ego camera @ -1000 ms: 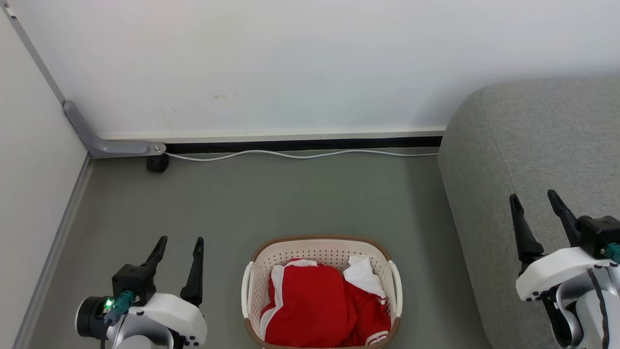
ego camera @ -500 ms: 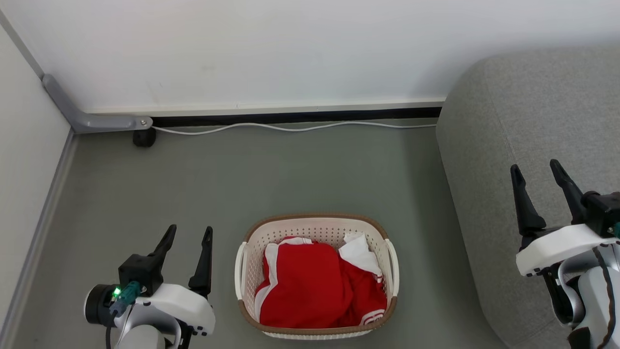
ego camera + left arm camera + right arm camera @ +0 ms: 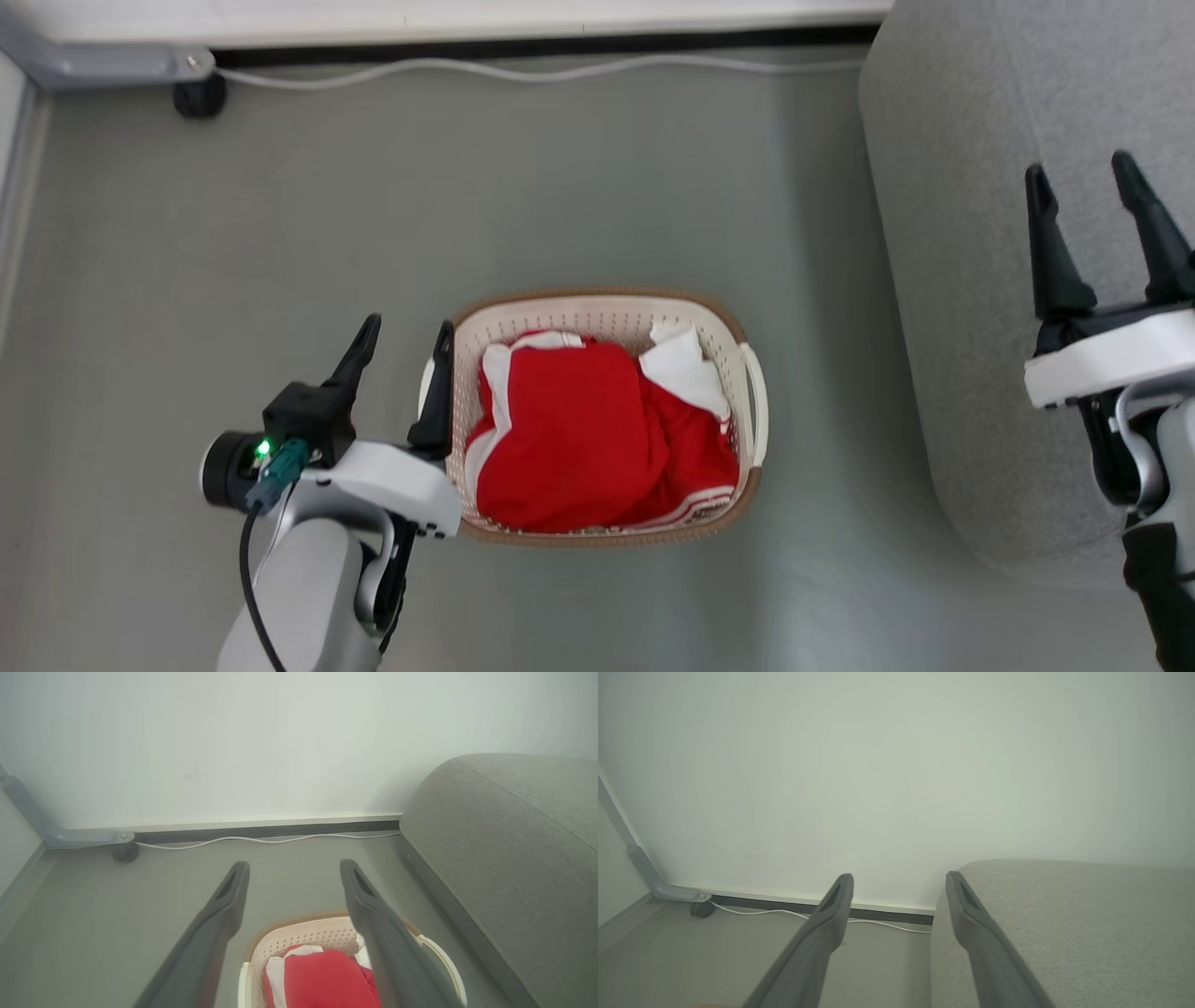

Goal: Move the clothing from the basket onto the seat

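One heap of red clothing [image 3: 569,439] with white trim lies crumpled inside a cream basket [image 3: 607,297] with a brown rim and perforated walls. The basket stands on the grey floor [image 3: 233,233], near a large grey sofa [image 3: 962,280] to the robot's right but apart from it. A white flap of fabric rests against the far right wall of the basket.

The left gripper [image 3: 409,324] is at the basket's left side, fingers spread wide and holding nothing. In the head view its inner finger crosses the left handle, though whether it touches cannot be told. The left wrist view shows the same fingers framing the basket's far rim and the red cloth below.

The right gripper [image 3: 1079,164] is over the sofa's rounded edge, its fingers likewise wide apart and empty. A white cable [image 3: 523,73] runs along the foot of the pale wall [image 3: 896,765] beyond.
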